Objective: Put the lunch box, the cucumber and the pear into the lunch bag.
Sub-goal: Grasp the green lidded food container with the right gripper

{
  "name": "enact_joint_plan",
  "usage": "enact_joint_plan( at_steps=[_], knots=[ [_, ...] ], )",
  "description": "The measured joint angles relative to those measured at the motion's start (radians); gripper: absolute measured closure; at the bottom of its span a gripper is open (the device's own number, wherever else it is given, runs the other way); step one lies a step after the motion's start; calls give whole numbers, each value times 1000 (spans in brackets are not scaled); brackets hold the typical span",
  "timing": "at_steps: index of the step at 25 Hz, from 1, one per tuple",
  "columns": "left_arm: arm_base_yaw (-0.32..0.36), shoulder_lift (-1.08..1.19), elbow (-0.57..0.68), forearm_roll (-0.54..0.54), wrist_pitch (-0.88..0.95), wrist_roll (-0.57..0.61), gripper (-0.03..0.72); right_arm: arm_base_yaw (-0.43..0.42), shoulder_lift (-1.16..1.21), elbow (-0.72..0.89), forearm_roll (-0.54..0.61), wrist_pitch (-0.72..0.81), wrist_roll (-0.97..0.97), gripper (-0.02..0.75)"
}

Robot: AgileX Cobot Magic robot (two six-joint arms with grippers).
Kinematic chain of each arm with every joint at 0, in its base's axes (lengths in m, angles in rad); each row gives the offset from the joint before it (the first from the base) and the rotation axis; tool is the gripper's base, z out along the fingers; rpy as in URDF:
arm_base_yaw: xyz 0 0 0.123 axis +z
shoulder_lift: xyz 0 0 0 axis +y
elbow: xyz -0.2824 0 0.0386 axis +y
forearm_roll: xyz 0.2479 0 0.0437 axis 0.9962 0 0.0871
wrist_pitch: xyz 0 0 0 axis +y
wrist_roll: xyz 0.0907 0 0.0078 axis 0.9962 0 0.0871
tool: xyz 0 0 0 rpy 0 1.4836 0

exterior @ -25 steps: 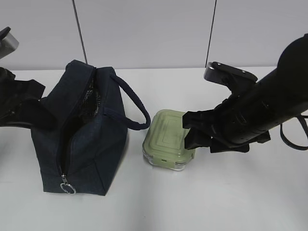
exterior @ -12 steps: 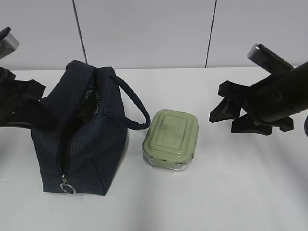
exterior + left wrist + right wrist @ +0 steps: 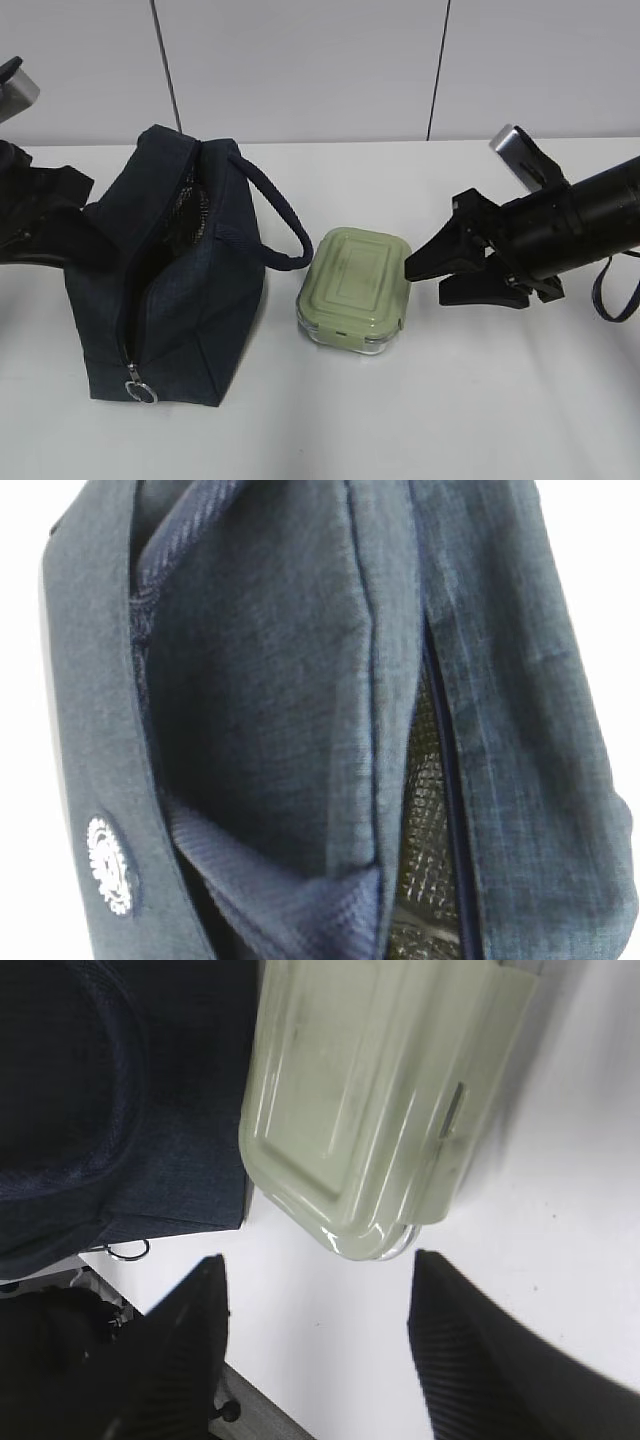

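The navy lunch bag [image 3: 185, 280] stands at the left with its zipper open and its mesh lining showing; it fills the left wrist view [image 3: 280, 700]. The lunch box [image 3: 356, 288], clear glass with a sage-green lid, rests on the table just right of the bag and also shows in the right wrist view [image 3: 370, 1090]. My right gripper [image 3: 425, 283] is open and empty, low over the table, its tips just right of the box; in its own view [image 3: 318, 1258] the box lies ahead of the jaws. My left gripper [image 3: 45, 215] is against the bag's left side, its fingers hidden. The cucumber and the pear are out of view.
The bag's padded loop handle [image 3: 280, 220] arches toward the lunch box. The metal ring pull [image 3: 140, 390] hangs at the bag's near end. The white table [image 3: 450, 400] meets a pale wall behind.
My right gripper was over the lunch box, drew back up and to the right, and has now come back low beside the box's right side. The bag, the box and the left arm stayed put.
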Motion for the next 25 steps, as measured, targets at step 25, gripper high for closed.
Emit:
enact_joint_plan(
  at_steps=[25],
  knots=[
    [0, 0, 0, -2, 1, 0, 687, -2, 0, 0, 95, -144, -93, 185]
  ],
)
